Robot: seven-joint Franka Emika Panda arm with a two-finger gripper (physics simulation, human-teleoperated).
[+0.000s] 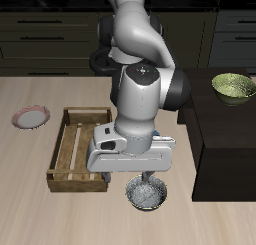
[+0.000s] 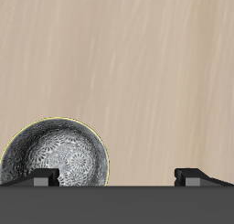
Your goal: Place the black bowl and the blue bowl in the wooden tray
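The arm leans forward over the surface, its gripper hanging just above the black bowl, which sits near the front edge, just beside the wooden tray. In the wrist view the same bowl shows its grey speckled inside, resting flat on the pale wood surface. One fingertip stands over the bowl's rim; the other is well apart from it, over bare wood. The jaws are therefore spread wide and grasp nothing.

As for progress, the wooden tray is empty as far as can be seen: its slatted bottom is bare, though the arm hides the corner nearest the bowl. Neither bowl has been placed, so the task appears to be at its very start. The step in hand looks like the approach to the black bowl, with the jaws set to straddle one side of the rim.

What is left, by this judgement, is nearly everything: lower, pinch the rim, lift, carry the short way to the tray and let go, leaving room along its length for a second bowl. A bit of the blue bowl shows behind the gripper, at its right side in the exterior view; the arm hides the rest. It will have to be brought over after the first.

A yellow-green bowl sits on the dark counter to one side, and a small pink-rimmed plate lies beyond the tray; neither belongs to the task
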